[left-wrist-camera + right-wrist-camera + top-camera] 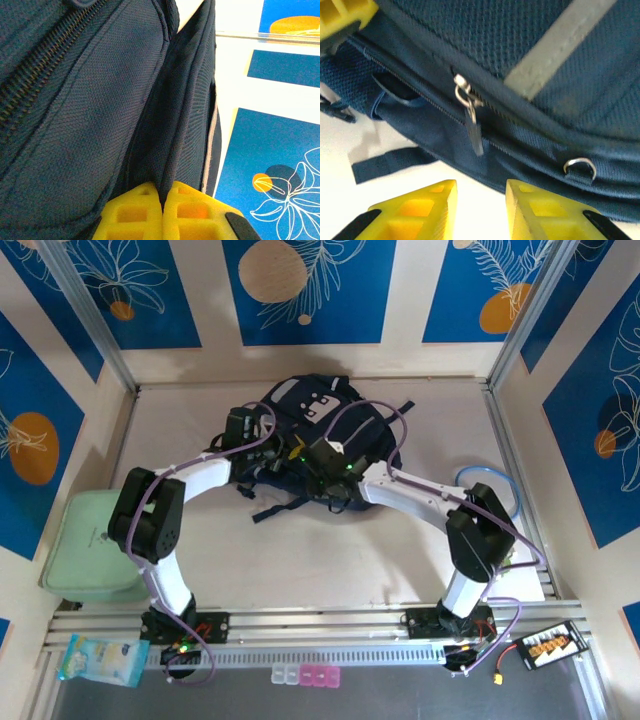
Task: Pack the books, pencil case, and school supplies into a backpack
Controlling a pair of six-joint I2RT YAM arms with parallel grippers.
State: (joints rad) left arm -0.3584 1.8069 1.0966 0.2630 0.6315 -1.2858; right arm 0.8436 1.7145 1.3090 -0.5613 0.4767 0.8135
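Table point(330, 560): bare, open stretch between the arm bases and the backpack; rails along both sides.
Backpack point(318, 400): far middle of the table, straps trailing toward the near side.
Left gripper point(162, 192): arm bent in from the left, fingers pinched together on a backpack fold.
Right gripper point(480, 192): jaws apart, nothing between, low beside the zipper pull point(474, 131).

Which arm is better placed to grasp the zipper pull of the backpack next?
Right: the right pincer stands open just before the zipper pull, while the left pincer is shut on the backpack.
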